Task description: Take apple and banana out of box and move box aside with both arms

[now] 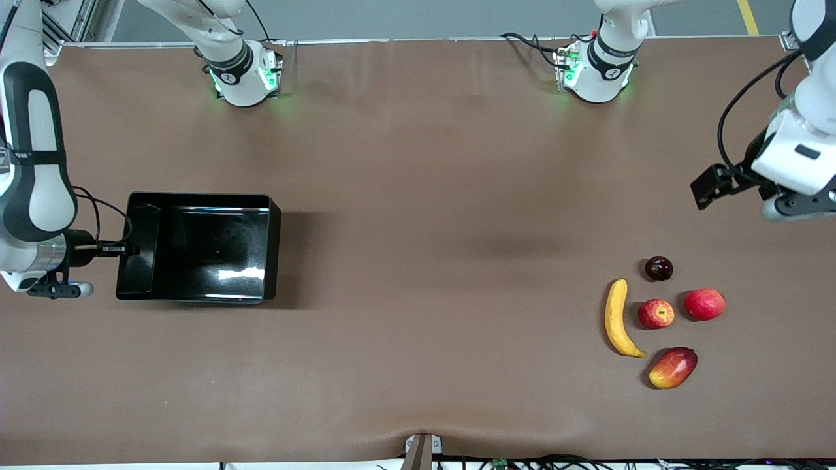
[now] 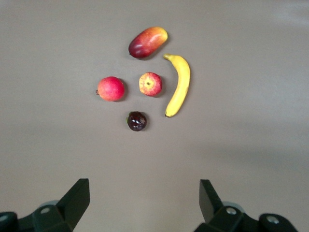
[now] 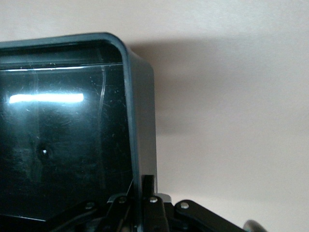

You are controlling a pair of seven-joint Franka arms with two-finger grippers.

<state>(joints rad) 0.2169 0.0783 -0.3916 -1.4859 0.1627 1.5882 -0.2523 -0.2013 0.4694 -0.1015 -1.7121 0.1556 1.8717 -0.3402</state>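
Observation:
The black box (image 1: 273, 230) is held above the table toward the right arm's end, empty. My right gripper (image 1: 128, 249) is shut on its end wall, one finger on each face of the wall (image 3: 143, 121), as the right wrist view (image 3: 145, 189) shows. The yellow banana (image 1: 617, 318) and the small streaked apple (image 1: 656, 314) lie side by side toward the left arm's end. My left gripper (image 1: 709, 187) is open and empty, up over bare table close to the fruits. The left wrist view shows its jaws wide apart (image 2: 144, 200), with the banana (image 2: 179, 84) and apple (image 2: 150, 84) ahead.
A larger plain red fruit (image 1: 705, 304) lies beside the apple, a red-yellow mango (image 1: 673, 367) nearer the front camera, and a dark round fruit (image 1: 659, 268) farther from it. They also show in the left wrist view: red fruit (image 2: 111, 89), mango (image 2: 147, 42), dark fruit (image 2: 136, 121).

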